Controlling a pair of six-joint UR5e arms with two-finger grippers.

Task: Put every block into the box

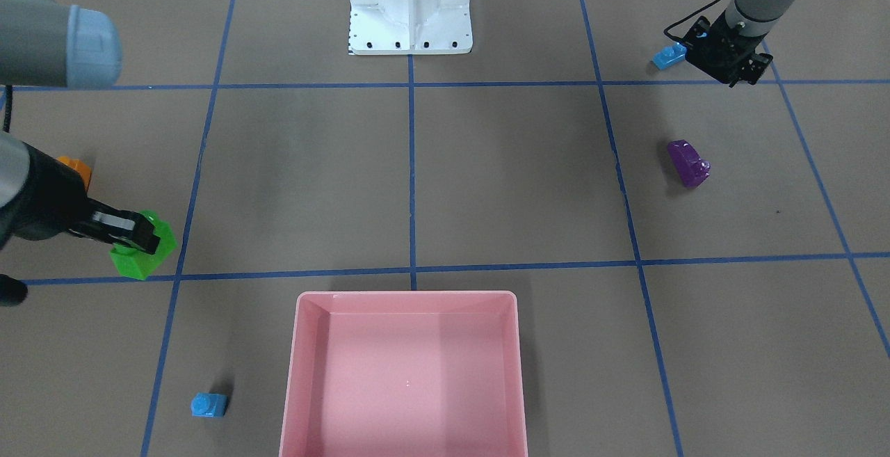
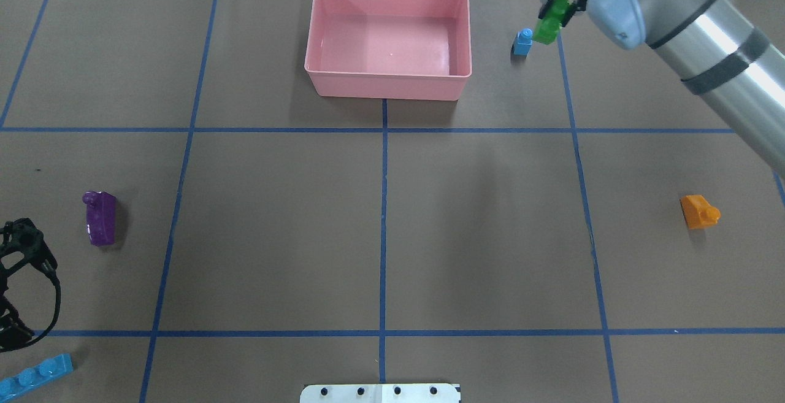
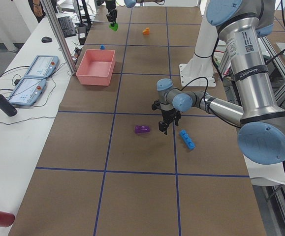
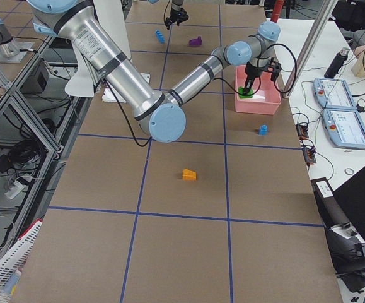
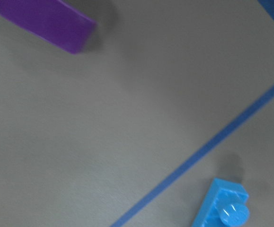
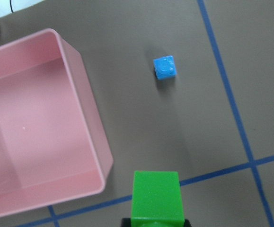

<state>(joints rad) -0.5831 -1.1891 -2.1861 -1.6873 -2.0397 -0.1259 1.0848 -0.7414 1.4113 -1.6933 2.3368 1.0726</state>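
My right gripper (image 1: 139,234) is shut on the green brick (image 2: 550,21), held above the table just right of the pink box (image 2: 386,87); the brick also shows in the right wrist view (image 6: 155,196). The small blue brick (image 2: 523,42) stands beside the box. The orange brick (image 2: 699,211) lies on the right. My left gripper (image 1: 747,71) looks open and empty, low between the purple brick (image 2: 100,217) and the long blue brick (image 2: 34,375). The box is empty.
The white robot base (image 1: 410,8) stands at the table's near edge. Blue tape lines grid the brown table. A side bench with two teach pendants (image 3: 31,86) and a bottle (image 3: 2,104) runs along the far side.
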